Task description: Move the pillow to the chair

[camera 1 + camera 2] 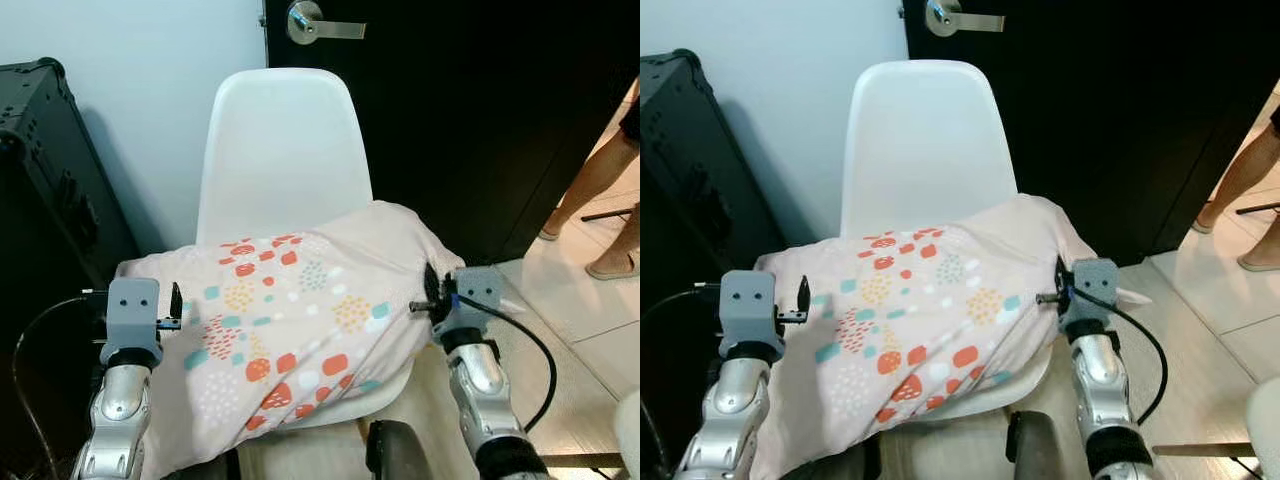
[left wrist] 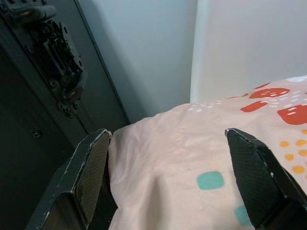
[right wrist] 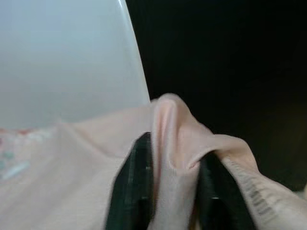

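Pillow (image 1: 300,320), pale pink with red, teal and orange patches, lay across the seat of the white chair (image 1: 283,150), its left end hanging past the seat's left edge and its right end bunched up near the seat's right side. The chair stood against a pale wall (image 1: 150,80), with a black door (image 1: 470,120) and its silver handle (image 1: 320,22) just behind on the right. A black case (image 1: 50,170) stood to the left of the chair, close beside it.

The left claw (image 2: 168,158) sat at the pillow's left end, its two fingers (image 2: 88,177) spread wide apart with the fabric lying between them; one finger was beside the cloth's edge, the other over the patterned top. I could not tell whether either finger pressed into the pillow.

The right claw (image 3: 175,187) was at the pillow's right end, fingers drawn in tight on a pinched-up ridge of the pink cloth, which stood up between them in a fold. A black cable (image 1: 535,350) looped off that wrist.

On the far right, on the tiled floor (image 1: 580,330), stood a person's bare legs (image 1: 600,180) in flat shoes, well apart from the chair.
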`<state>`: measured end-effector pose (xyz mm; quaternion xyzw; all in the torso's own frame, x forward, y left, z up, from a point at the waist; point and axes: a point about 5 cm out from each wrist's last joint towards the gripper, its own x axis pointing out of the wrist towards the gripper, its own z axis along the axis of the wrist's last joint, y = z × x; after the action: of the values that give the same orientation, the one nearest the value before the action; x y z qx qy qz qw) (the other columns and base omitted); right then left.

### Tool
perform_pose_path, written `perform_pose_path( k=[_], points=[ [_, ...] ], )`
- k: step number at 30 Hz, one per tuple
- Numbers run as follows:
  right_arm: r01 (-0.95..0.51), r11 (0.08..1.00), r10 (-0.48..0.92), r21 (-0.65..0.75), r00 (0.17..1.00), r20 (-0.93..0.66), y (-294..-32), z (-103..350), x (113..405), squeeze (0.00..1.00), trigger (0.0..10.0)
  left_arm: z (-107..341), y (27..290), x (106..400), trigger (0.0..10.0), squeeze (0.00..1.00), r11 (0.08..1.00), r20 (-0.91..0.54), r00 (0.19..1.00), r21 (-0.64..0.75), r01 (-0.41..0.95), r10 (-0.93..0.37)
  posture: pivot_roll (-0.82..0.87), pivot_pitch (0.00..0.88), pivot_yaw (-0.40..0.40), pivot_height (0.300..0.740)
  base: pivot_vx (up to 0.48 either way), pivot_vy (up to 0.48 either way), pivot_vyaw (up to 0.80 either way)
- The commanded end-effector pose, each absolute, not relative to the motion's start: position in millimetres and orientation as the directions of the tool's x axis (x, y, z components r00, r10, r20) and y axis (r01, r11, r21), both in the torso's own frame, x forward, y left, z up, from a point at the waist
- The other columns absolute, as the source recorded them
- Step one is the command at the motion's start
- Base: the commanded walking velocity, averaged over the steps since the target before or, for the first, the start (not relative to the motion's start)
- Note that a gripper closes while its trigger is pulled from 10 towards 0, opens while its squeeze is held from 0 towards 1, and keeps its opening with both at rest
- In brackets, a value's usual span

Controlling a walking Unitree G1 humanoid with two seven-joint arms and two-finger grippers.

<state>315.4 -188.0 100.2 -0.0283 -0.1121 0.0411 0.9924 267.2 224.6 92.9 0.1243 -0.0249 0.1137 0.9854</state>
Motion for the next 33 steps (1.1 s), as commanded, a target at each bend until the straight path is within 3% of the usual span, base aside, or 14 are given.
perform_pose_path(
  k=[1,8,14,15,16,17,18,20,22,25,26,28,33],
  points=[
    [-0.11,0.992,0.123,-0.063,0.951,0.282,-180,113,319,1.0,10.0,90,224,266,10.0,0.0,0.939,0.073,0.972,0.251,-0.234,0.222,0.01,0.012,-0.052,0.585,0.0,0.0,0.0],
    [-0.109,0.991,0.128,-0.079,0.95,0.284,-180,116,322,1.0,10.0,91,224,266,10.0,0.0,0.939,0.069,0.972,0.253,-0.234,0.223,0.01,0.011,-0.054,0.585,0.0,0.0,0.0],
    [0.006,0.99,0.016,-0.143,0.988,0.152,-195,110,337,1.0,10.0,91,223,268,10.0,0.0,0.939,0.067,0.974,0.258,-0.226,0.216,0.02,0.011,-0.055,0.585,0.0,0.0,0.0],
    [-0.059,0.978,0.055,-0.202,0.998,-0.026,-194,91,337,0.2,10.0,90,223,267,10.0,0.0,0.939,0.064,0.974,0.259,-0.227,0.218,0.02,0.012,-0.056,0.585,0.0,0.0,0.0],
    [-0.111,0.966,0.076,-0.234,0.985,-0.152,-195,76,336,0.2,10.0,90,224,267,10.0,0.0,0.938,0.062,0.974,0.26,-0.228,0.22,0.02,0.012,-0.056,0.585,0.0,0.0,0.0],
    [-0.164,0.95,0.096,-0.265,0.963,-0.253,-195,64,332,0.0,10.0,90,224,267,10.0,0.0,0.938,0.06,0.973,0.261,-0.229,0.221,0.02,0.013,-0.058,0.585,0.0,0.0,0.0],
    [-0.164,0.95,0.096,-0.265,0.963,-0.253,-195,64,332,0.0,10.0,90,224,267,10.0,0.0,0.938,0.06,0.973,0.261,-0.229,0.221,0.02,0.013,-0.058,0.585,0.0,0.0,0.0],
    [-0.305,0.909,0.183,-0.284,0.905,-0.385,-193,44,315,0.0,10.0,89,225,265,10.0,0.0,0.937,0.056,0.973,0.263,-0.231,0.224,0.02,0.017,-0.06,0.585,0.0,0.0,0.0],
    [-0.311,0.906,0.182,-0.288,0.899,-0.399,-195,37,304,0.0,10.0,88,226,264,10.0,0.0,0.936,0.055,0.973,0.264,-0.232,0.226,0.02,0.02,-0.061,0.585,0.0,0.0,0.0],
    [-0.127,0.957,0.073,-0.26,0.976,-0.206,-204,44,285,0.0,10.0,88,226,262,10.0,0.0,0.936,0.053,0.972,0.264,-0.234,0.228,0.01,0.026,-0.054,0.585,0.0,0.0,0.0],
    [-0.127,0.957,0.073,-0.26,0.976,-0.206,-204,44,285,0.0,10.0,88,226,262,10.0,0.0,0.936,0.053,0.972,0.264,-0.234,0.228,0.01,0.026,-0.054,0.585,0.0,0.0,0.0],
    [0.016,0.969,-0.03,-0.245,0.998,-0.052,-209,56,272,0.0,10.0,88,225,262,10.0,0.0,0.937,0.055,0.974,0.264,-0.228,0.221,0.0,0.029,-0.047,0.585,0.0,0.0,0.0],
    [0.103,0.953,-0.097,-0.285,0.995,0.037,-214,66,258,0.0,10.0,88,224,262,10.0,0.0,0.939,0.054,0.975,0.263,-0.223,0.216,0.0,0.032,-0.046,0.585,0.0,0.0,0.0]
  ],
)
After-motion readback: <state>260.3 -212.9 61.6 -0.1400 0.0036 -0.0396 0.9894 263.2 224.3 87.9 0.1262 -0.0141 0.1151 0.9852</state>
